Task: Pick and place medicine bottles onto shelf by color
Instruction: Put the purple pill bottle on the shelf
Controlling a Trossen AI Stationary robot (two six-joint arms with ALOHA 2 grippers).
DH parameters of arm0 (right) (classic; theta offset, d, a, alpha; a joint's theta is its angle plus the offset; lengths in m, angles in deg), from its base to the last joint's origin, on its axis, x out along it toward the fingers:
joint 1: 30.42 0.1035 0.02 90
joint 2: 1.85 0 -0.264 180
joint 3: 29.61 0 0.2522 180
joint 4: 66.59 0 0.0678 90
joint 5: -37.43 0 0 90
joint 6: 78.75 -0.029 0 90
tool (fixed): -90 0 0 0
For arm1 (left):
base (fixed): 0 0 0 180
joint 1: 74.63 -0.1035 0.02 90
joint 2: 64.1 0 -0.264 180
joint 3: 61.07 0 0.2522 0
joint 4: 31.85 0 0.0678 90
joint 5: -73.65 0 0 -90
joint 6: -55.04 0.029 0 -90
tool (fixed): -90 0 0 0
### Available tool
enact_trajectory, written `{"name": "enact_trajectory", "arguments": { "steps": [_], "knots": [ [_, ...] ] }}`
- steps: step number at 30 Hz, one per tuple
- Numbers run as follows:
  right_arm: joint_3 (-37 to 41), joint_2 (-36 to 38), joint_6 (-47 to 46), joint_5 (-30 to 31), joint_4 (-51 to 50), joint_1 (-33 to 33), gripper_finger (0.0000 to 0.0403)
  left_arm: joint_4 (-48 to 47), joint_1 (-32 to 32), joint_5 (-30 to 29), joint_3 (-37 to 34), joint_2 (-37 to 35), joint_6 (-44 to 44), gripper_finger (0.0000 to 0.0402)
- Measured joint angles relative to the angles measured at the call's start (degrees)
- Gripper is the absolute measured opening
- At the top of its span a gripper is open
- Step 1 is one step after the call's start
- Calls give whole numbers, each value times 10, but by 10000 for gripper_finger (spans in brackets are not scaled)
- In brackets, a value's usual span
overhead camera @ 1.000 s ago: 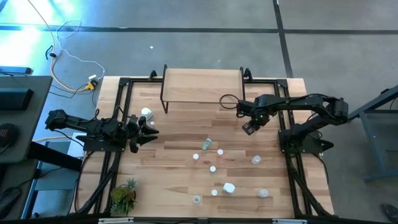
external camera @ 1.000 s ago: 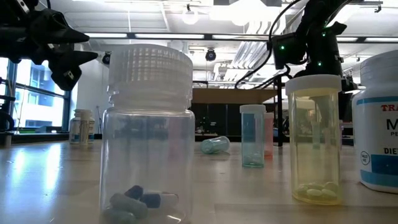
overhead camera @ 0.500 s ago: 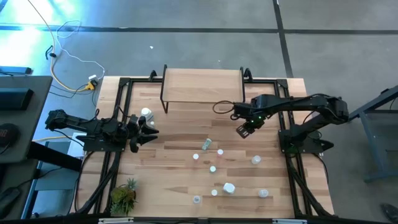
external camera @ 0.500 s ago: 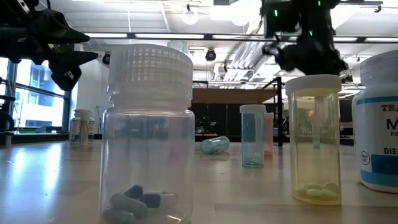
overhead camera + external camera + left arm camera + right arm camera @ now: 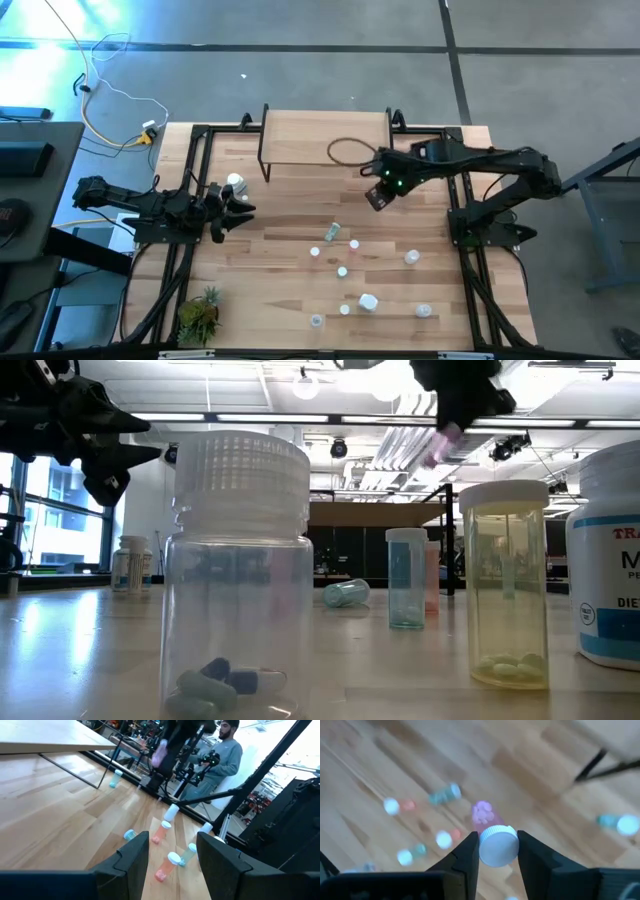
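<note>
My right gripper (image 5: 376, 197) is high above the table in front of the shelf (image 5: 325, 138), shut on a pink medicine bottle (image 5: 482, 814) with a white cap. The low view shows this bottle (image 5: 445, 445) under the gripper, well above the tabletop. Several other small medicine bottles (image 5: 340, 262) stand or lie on the wood in the middle and near right. My left gripper (image 5: 235, 208) is open at the table's left, level, with nothing between its fingers (image 5: 132, 865). A white bottle (image 5: 235, 183) stands just beyond it. My right gripper pinches the pink bottle at its white cap (image 5: 498, 847) between its two fingers (image 5: 470, 855). The fingers point steeply down. The bottle's pink body (image 5: 160, 752) sticks out below the fingertips, tilted and lifted clear of the table.
A green potted plant (image 5: 200, 315) stands at the near left corner. In the low view, a clear bottle with blue capsules (image 5: 240, 580), a yellow one (image 5: 505, 580) and a white labelled one (image 5: 610, 550) stand close to the camera. A person (image 5: 227, 755) is beyond the table.
My right gripper has risen well above the table and gone toward the table's left, along the front of the shelf, staying shut. The pink bottle is lifted clear with it.
</note>
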Motion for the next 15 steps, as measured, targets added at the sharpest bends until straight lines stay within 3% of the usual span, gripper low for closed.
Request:
{"name": "enact_trajectory", "arguments": {
  "steps": [8,15],
  "knots": [
    [-84,0,57,61,-7,-47,99,0,0,1,0,0,0,157],
    [-136,0,143,80,-9,-114,99,0,0,-18,0,0,0,157]
  ]
}}
